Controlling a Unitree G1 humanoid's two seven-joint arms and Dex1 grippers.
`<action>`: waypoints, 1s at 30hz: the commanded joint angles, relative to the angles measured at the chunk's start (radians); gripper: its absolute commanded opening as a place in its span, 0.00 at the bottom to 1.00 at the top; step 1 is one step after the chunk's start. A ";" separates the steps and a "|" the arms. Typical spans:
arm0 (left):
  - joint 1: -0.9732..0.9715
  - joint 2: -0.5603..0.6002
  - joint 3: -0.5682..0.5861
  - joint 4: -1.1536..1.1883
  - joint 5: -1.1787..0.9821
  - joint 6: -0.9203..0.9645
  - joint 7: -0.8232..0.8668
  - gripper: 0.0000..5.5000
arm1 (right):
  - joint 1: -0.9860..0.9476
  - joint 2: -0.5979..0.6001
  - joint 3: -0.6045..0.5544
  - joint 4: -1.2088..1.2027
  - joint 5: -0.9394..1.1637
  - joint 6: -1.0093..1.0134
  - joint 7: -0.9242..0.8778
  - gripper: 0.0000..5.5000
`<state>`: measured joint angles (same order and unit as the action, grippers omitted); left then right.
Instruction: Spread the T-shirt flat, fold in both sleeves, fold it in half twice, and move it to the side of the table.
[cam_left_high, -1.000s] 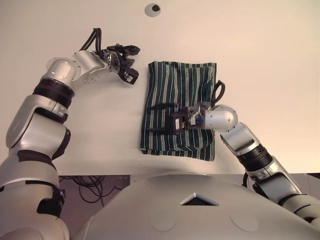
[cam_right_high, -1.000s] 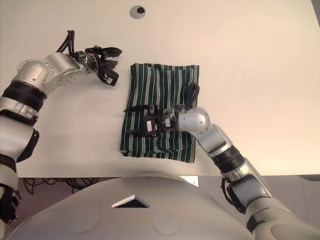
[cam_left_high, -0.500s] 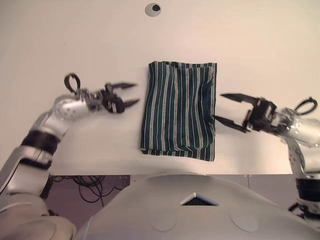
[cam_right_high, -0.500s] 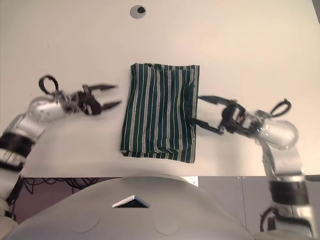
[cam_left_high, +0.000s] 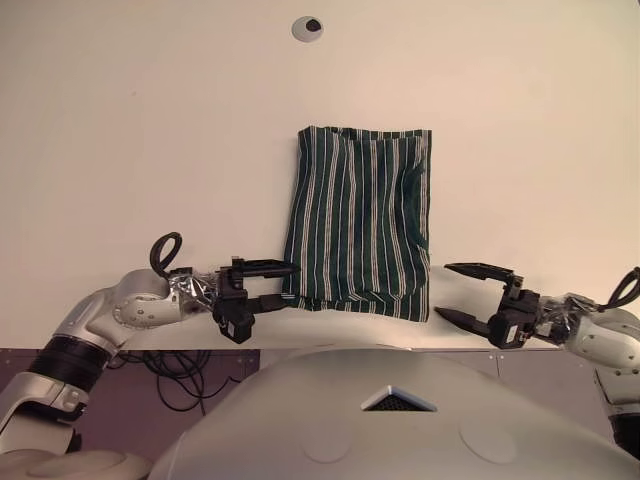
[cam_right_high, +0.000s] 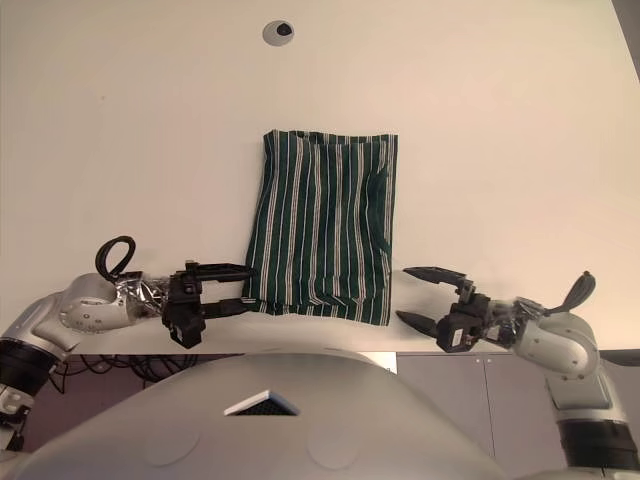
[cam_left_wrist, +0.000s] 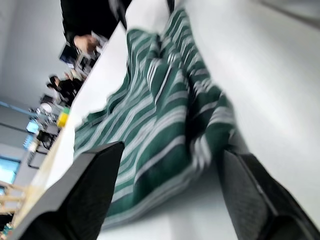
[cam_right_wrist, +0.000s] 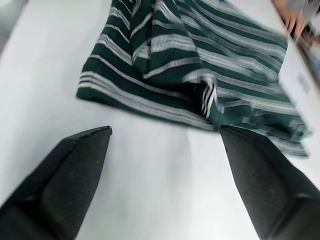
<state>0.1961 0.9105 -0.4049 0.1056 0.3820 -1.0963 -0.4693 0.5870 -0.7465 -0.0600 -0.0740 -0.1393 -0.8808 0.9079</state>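
One folded T-shirt (cam_left_high: 360, 220), dark green with white stripes, lies flat as a rectangle on the white surface (cam_left_high: 150, 150), longer from near to far than from left to right. Its near edge sits close to the surface's near edge. The right side shows a loose vertical crease. The left gripper (cam_left_high: 290, 283) is low at the shirt's near left corner, its fingers (cam_left_wrist: 85, 195) spread wide and holding nothing; whether a tip touches the cloth I cannot tell. The right gripper (cam_left_high: 443, 290) sits just right of the near right corner, apart from the cloth, fingers likewise wide apart and empty. A round port (cam_left_high: 308, 27) is set into the far part of the surface.
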 joint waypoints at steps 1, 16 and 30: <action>0.017 -0.005 -0.002 0.028 0.120 0.017 -0.007 0.59 | -0.046 -0.003 0.071 0.063 -0.137 -0.022 -0.049 0.72; 0.007 0.009 -0.043 -0.058 0.075 0.083 -0.086 0.21 | -0.161 -0.095 0.263 0.093 -0.157 -0.001 -0.111 0.36; 0.036 0.038 -0.140 -0.279 -0.355 0.408 -0.308 0.01 | -0.165 -0.149 0.335 -0.027 0.161 0.151 -0.052 0.01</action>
<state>0.2078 0.9052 -0.5129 -0.0852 0.1903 -0.8342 -0.6947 0.4107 -0.8528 0.2572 -0.0387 -0.0864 -0.7988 0.8161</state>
